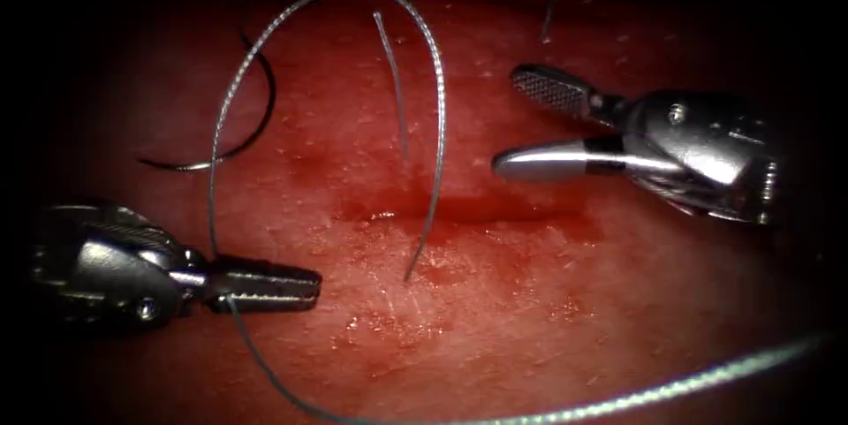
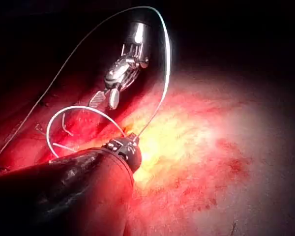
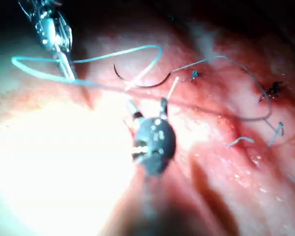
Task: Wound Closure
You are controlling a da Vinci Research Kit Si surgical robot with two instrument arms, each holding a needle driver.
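Needle [image 1: 231, 144] lies loose on the tissue [image 1: 495, 301] at 10 o'clock, left of the cut [image 1: 459, 208], held by neither tool. Left tool [image 1: 265, 288] at 8 o'clock is clamped on the thread [image 1: 437, 89], which arcs up over the cut; right tool [image 1: 530, 125] at 2 o'clock gapes, gripping nothing. Risk: tension on the thread could drag the free needle or tangle the loop.

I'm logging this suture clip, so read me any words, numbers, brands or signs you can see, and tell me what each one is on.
There is no readable text.
Left tool: bare metal, no marking; jaws shut on the thread.
Right tool: bare metal, no marking; jaws open, holding nothing.
Needle: lies free on the tissue, left of the cut; no marking.
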